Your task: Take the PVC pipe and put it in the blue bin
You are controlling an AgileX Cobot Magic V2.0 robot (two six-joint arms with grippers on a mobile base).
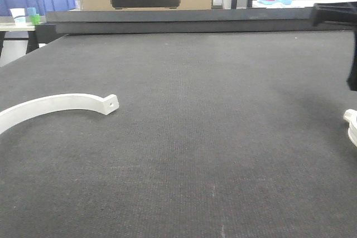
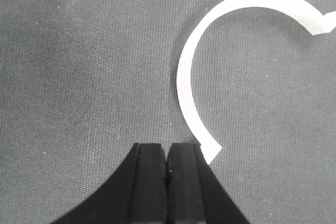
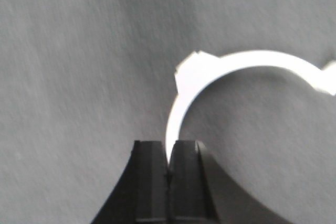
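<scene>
Low in the left wrist view, the left gripper (image 2: 167, 153), fingers together, is hovering just beside one end of the pipe (image 2: 184, 77) arcing toward upper right.

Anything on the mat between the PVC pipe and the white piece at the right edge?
No. In the front view, the stretch between the PVC pipe and the white piece is bare dark mat.
</scene>
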